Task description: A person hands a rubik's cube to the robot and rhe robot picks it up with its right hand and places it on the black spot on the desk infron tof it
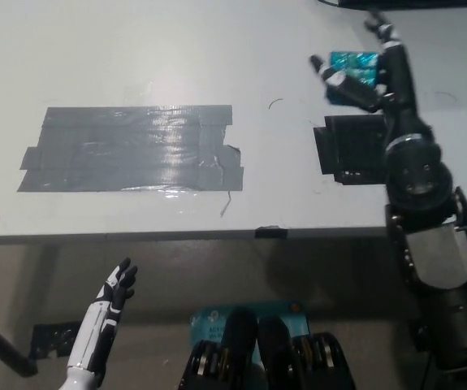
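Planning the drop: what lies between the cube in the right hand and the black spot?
Head view: only bare desk between the cube held by the right hand and black spot.

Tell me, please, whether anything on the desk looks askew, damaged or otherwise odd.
The grey tape patch is rough: its strips end unevenly and its right edge is torn, with a loose strand hanging off. Otherwise nothing stands out: the right hand holds the cube beyond the black spot, and the left hand rests below the desk edge.
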### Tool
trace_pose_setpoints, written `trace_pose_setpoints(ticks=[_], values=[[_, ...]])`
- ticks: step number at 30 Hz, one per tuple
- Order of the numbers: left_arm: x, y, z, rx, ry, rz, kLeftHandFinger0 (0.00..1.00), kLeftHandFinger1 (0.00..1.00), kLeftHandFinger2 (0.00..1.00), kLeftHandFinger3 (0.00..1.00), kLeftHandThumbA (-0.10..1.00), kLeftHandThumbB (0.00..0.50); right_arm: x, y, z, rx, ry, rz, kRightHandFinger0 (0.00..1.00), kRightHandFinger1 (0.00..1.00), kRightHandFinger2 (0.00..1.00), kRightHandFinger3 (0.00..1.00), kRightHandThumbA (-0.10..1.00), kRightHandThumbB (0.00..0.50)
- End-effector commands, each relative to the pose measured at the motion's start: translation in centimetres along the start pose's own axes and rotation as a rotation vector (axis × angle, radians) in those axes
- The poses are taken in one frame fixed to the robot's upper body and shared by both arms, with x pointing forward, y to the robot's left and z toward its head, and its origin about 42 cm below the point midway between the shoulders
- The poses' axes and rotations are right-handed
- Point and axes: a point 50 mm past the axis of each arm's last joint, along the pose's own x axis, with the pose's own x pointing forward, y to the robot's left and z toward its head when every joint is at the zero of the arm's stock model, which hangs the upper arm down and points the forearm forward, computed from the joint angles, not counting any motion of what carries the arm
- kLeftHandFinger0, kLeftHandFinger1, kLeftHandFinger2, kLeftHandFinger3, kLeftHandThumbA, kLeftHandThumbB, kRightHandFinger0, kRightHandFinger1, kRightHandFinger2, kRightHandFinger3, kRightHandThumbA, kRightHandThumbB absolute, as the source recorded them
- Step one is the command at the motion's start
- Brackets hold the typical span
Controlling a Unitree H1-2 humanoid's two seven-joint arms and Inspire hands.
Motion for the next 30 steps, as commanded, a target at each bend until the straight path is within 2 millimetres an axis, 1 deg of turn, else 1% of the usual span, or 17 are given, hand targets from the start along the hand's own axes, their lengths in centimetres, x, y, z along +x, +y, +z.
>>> trace_pose_setpoints(ticks=[1, 2, 3, 5, 8, 10, 12, 15, 16, 19, 20, 21, 22, 23, 24, 26, 30], values=[[0.3, 0.9, 1.1, 0.006, -0.044, 0.014, 1.00, 1.00, 1.00, 1.00, 1.00, 0.078, 1.8, -2.6, 3.4, 0.033, -0.169, -0.139, 0.04, 0.52, 0.97, 1.00, -0.10, 0.163], [0.4, 0.9, 1.1, 0.004, -0.045, 0.016, 1.00, 1.00, 1.00, 1.00, 1.00, 0.079, 2.0, -2.9, 3.0, 0.035, -0.172, -0.145, 0.05, 0.51, 0.98, 1.00, -0.10, 0.156], [0.4, 0.9, 1.1, 0.001, -0.045, 0.017, 1.00, 1.00, 1.00, 1.00, 1.00, 0.071, 2.0, -3.1, 2.3, 0.024, -0.185, -0.151, 0.00, 0.42, 0.94, 1.00, -0.10, 0.160], [0.4, 0.9, 1.1, 0.001, -0.049, 0.016, 1.00, 1.00, 1.00, 1.00, 1.00, 0.065, 2.4, -3.5, 1.1, -0.033, -0.154, -0.145, 0.00, 0.42, 0.94, 1.00, -0.10, 0.163], [0.3, 0.9, 1.0, 0.002, -0.043, 0.017, 1.00, 1.00, 1.00, 1.00, 1.00, 0.061, 2.8, -3.3, -1.1, -0.096, -0.105, -0.136, 0.00, 0.35, 0.80, 0.89, -0.10, 0.191], [0.3, 1.0, 1.0, 0.001, -0.040, 0.019, 1.00, 1.00, 1.00, 1.00, 1.00, 0.060, 3.1, -2.9, -2.6, -0.116, -0.079, -0.120, 0.00, 0.36, 0.82, 0.84, -0.10, 0.197], [0.1, 0.9, 0.9, -0.004, -0.041, 0.019, 1.00, 1.00, 1.00, 1.00, 0.99, 0.049, 3.0, -1.9, -4.3, -0.126, -0.022, -0.096, 0.00, 0.43, 0.91, 0.88, -0.10, 0.176], [0.0, 0.9, 1.0, -0.001, -0.041, 0.014, 1.00, 1.00, 1.00, 1.00, 0.98, 0.030, 2.8, -1.0, -6.4, -0.149, 0.011, -0.053, 0.00, 0.43, 0.87, 0.84, -0.10, 0.193], [0.1, 0.9, 1.0, -0.003, -0.042, 0.015, 1.00, 1.00, 1.00, 1.00, 0.98, 0.029, 2.8, -0.7, -6.7, -0.161, 0.015, -0.044, 0.00, 0.38, 0.78, 0.78, -0.10, 0.199], [0.2, 0.9, 1.1, -0.002, -0.041, 0.016, 1.00, 1.00, 1.00, 1.00, 0.97, 0.032, 2.7, 0.0, -7.3, -0.173, -0.001, 0.001, 0.00, 0.38, 0.81, 0.82, -0.10, 0.164], [0.2, 1.0, 1.1, 0.001, -0.041, 0.014, 1.00, 1.00, 1.00, 1.00, 0.97, 0.031, 2.7, 0.2, -7.3, -0.171, 0.004, 0.010, 0.10, 0.49, 0.87, 0.87, -0.10, 0.211], [0.2, 1.0, 1.1, 0.001, -0.041, 0.013, 1.00, 1.00, 1.00, 1.00, 0.97, 0.030, 2.7, 0.2, -7.3, -0.171, 0.003, 0.011, 0.07, 0.46, 0.80, 0.80, -0.10, 0.211], [0.3, 1.1, 1.2, 0.002, -0.040, 0.013, 1.00, 1.00, 1.00, 1.00, 0.97, 0.032, 2.7, 0.3, -7.3, -0.171, 0.009, 0.033, 0.34, 0.69, 0.98, 1.00, 0.02, 0.275], [0.4, 1.1, 1.3, -0.002, -0.041, 0.010, 1.00, 1.00, 1.00, 1.00, 0.98, 0.038, 2.7, 0.3, -7.3, -0.143, -0.003, 0.082, 0.71, 1.00, 1.00, 1.00, 0.27, 0.390], [0.4, 1.1, 1.3, -0.004, -0.043, 0.007, 1.00, 1.00, 1.00, 1.00, 0.99, 0.040, 2.6, 0.2, -7.3, -0.135, -0.004, 0.121, 1.00, 1.00, 1.00, 1.00, 0.41, 0.409], [0.5, 1.1, 1.3, -0.001, -0.047, 0.007, 1.00, 1.00, 1.00, 1.00, 1.00, 0.039, 2.6, -0.3, -7.1, -0.191, -0.019, 0.145, 1.00, 1.00, 1.00, 1.00, 0.60, 0.457], [0.2, 1.3, 1.3, -0.004, -0.048, 0.009, 1.00, 1.00, 1.00, 1.00, 1.00, 0.039, 2.6, -0.9, -5.8, -0.210, -0.054, 0.100, 1.00, 1.00, 1.00, 1.00, 0.71, 0.471]])
